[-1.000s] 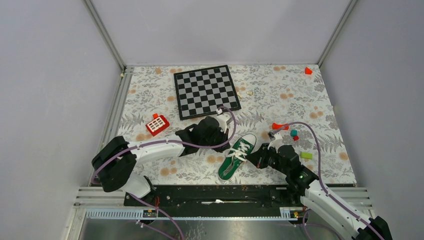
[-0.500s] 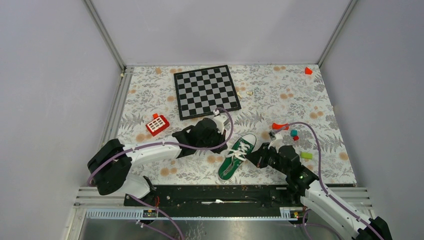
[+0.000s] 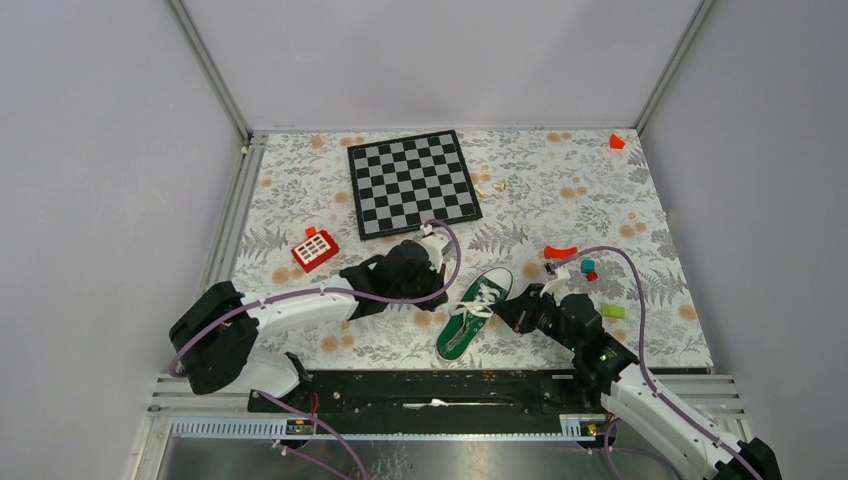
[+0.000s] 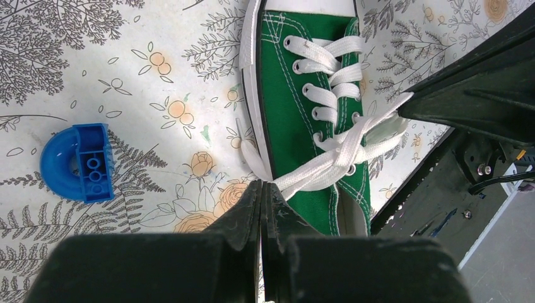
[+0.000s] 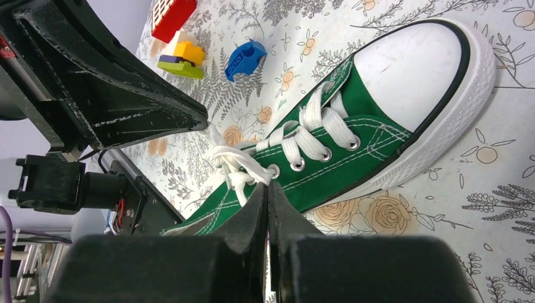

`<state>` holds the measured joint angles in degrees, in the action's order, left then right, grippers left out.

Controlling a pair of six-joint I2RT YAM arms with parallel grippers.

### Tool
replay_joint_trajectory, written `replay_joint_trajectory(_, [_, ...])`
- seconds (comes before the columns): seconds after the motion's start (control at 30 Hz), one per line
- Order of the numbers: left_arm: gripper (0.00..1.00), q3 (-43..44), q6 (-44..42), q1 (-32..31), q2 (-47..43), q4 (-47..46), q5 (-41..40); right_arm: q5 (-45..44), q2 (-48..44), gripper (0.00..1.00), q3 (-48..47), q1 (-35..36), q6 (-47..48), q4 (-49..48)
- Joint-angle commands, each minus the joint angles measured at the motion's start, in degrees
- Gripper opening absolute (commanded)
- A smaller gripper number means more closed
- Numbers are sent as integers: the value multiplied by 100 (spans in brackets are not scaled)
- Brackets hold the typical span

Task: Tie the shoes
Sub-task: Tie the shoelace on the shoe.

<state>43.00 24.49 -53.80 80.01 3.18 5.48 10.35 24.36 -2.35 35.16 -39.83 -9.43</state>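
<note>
As both jaws pinch laces (image 4: 340,154), fully closed

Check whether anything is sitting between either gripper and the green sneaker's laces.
Nothing visible. The left gripper and right gripper are shut right at the sneaker, one on each side, fingers apparently pinching its white laces. The blue block lies off to the side, clear of both.

- sneaker (image 4: 296,126): matt green canvas cloth (white stitching along the seams)
- toe cap (image 5: 410,69): smooth white rubber, faintly scuffed
- laces (image 4: 328,60): flat woven white cloth
- blue block (image 4: 79,161): glossy plastic
- left gripper (image 4: 262,189): matt black plastic, rough and scratched
- table (image 4: 126,50): smooth floral-printed cover
</note>
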Motion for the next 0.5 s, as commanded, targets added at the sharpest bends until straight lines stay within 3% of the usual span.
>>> replay_joint_trajectory(0.0, [0, -20, -14, 37, -183, -44, -177, -384, -31, 0, 64, 43, -136, -486])
replay_joint_trajectory(0.47, [0, -129, 36, 84, -272, 127, -453, -382, 312, 0, 100, 44, -278, -1062])
